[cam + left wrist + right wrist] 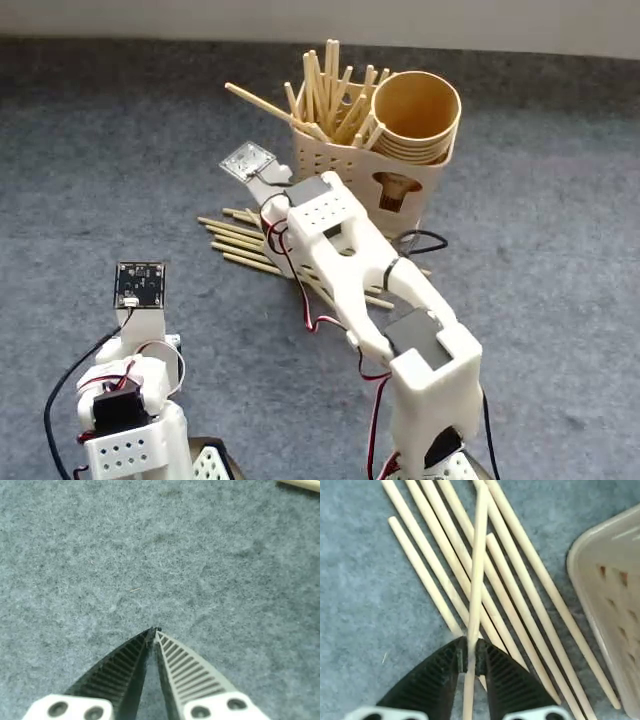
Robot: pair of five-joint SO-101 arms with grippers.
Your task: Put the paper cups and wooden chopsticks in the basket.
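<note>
where the right claw point(471, 647) sits: low over the loose sticks point(520, 605) lying on the mat point(360, 605), just beside the basket point(605, 580).
right claw grip: nearly closed, its ribbed black fingers point(435, 680) pinching one stick point(476, 570) between their tips.
held stick: runs out through the gap between the fingers and crosses the loose sticks at a slant; whether it is lifted off them cannot be told.
left claw point(155, 630): pressed together with the tips meeting, hanging over the mat.
left wrist view adds: one pale stick end point(300, 484) at the picture's edge, well apart from the left claw.
right wrist view adds: the pinch itself, and the basket's rounded corner and slotted wall next to the loose sticks.
high view adds: the basket point(400, 190) stands upright at the far side of the mat, with a bundle of sticks point(325, 90) standing in it and a stack of cups point(415, 115) nested beside the bundle.
arms in the high view: the right arm point(340, 250) stretches from the near edge to the loose sticks point(235, 240) at the basket's foot; the left arm point(130, 400) is folded near the near edge, well apart from them.
</note>
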